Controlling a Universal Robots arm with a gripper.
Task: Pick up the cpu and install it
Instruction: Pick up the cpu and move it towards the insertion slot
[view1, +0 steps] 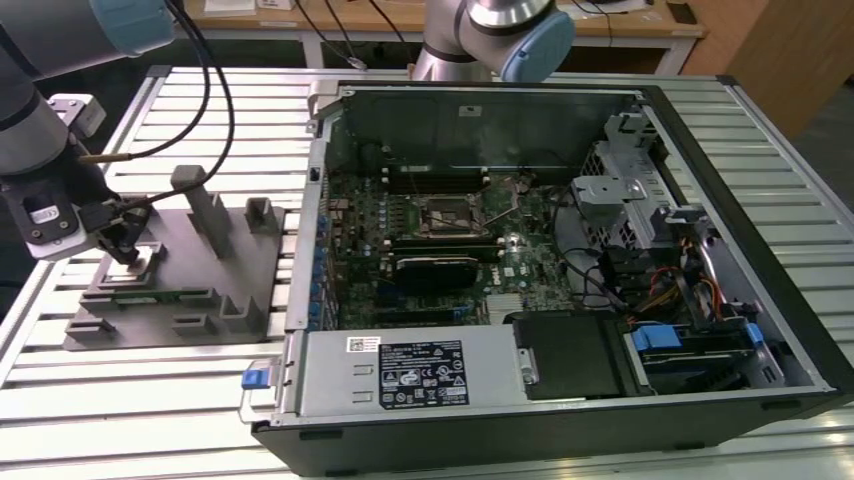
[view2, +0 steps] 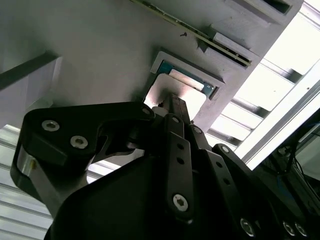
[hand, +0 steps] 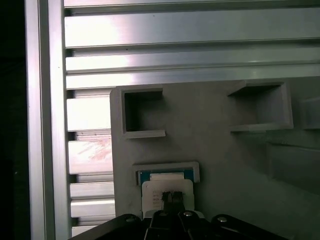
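Observation:
The cpu (view1: 142, 263) is a small pale silver square lying flat in a shallow pocket on the left side of the grey fixture (view1: 200, 295). My gripper (view1: 128, 252) comes straight down onto it. In both wrist views the narrow black fingertips are pressed together and rest on the chip's top: gripper (view2: 169, 101) on cpu (view2: 186, 94), gripper (hand: 172, 196) on cpu (hand: 156, 192). A blue-green edge shows at one side of the pocket. The chip lies level in the fixture (hand: 215, 150). The square metal socket (view1: 447, 213) sits in the middle of the open computer's board.
The open computer case (view1: 747, 250) fills the exterior view's right, with cables and a drive cage inside. Upright grey posts (view1: 190, 185) rise from the fixture to the right of my gripper. Everything stands on a ribbed aluminium table (view1: 54, 360). A second arm's base (view1: 514, 40) stands behind the case.

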